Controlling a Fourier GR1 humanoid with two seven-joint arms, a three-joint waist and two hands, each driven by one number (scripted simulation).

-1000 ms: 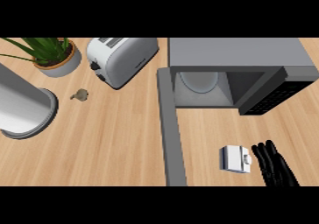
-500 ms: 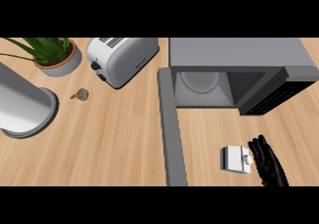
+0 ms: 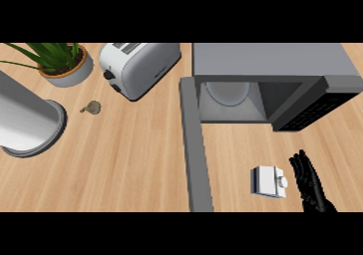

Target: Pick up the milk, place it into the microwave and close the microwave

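**Right hand lining up beside the milk carton**

The milk (image 3: 271,181) is standing on the tabletop (image 3: 133,164) at the near right, in front of the microwave (image 3: 276,82) and just right of its open door (image 3: 197,149), which is swinging out toward the near edge. The right hand (image 3: 309,182) is sitting just beside the carton on its right side, fingers straight and together, holding nothing. Whether a fingertip is touching the carton wall is not clear from above. The left hand is not showing in the head view.

The carton is looking like a small, box-shaped pack with a cap on top, so it is probably light and fairly stiff, though its thin walls may be giving a little under a squeeze. Its flat sides are likely smooth, so a pinch on the cap or top ridge would be slipping easily. The better hold is across the 2 broad opposite faces, around the middle of the body, with thumb on 1 side and fingers on the other, keeping it upright.

The cavity of the microwave is standing open with a pale turntable (image 3: 227,92) inside. A toaster (image 3: 136,67), a potted plant (image 3: 61,64) and a large grey cylinder (image 3: 22,124) are sitting well apart at the far left.
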